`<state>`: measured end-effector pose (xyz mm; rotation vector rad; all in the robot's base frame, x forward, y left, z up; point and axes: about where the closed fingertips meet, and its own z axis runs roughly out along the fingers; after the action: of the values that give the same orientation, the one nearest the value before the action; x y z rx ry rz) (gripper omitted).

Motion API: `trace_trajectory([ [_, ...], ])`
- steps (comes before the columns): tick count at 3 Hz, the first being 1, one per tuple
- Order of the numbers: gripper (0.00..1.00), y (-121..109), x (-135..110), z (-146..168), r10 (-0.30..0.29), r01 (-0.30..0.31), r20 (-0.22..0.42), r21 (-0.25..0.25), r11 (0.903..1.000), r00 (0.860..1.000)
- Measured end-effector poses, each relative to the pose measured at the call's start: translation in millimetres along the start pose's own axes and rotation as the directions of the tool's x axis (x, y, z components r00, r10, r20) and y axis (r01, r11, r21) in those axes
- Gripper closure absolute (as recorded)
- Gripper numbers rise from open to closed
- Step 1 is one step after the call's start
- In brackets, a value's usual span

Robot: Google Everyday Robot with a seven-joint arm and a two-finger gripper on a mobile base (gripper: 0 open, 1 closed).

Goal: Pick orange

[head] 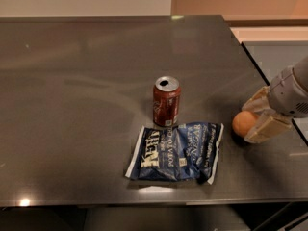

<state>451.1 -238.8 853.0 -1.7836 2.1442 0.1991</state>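
Surface: dark glossy table (72, 105) is filling most of the view, with a pale wall running behind it.
Chip bag: blue packet (175, 151) is lying flat near the front edge, directly in front of the can.
Soda can: red can (166, 101) is standing upright with its top opened, well apart from the fruit.
Orange: orange (242, 123) is resting on the table near the right edge, just beside the bag's right end.
Risk: round fruit is likely to roll or squirt out toward the bag if the fingers are closing off-centre or only on its near side; closing too high would be letting it slip underneath.
Gripper: gripper (253, 121) is reaching in from the right at table level, fingers spread wider than the fruit and straddling it, one behind and one in front. It is gripping nothing yet; whether either finger is touching the skin cannot be told.
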Motion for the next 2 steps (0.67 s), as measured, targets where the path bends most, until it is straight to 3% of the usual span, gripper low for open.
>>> trace_trajectory([
  [2, 0.88, -5, -9, -13, 0.018, -0.018, 0.005, 0.008, 0.9998, 1.0],
])
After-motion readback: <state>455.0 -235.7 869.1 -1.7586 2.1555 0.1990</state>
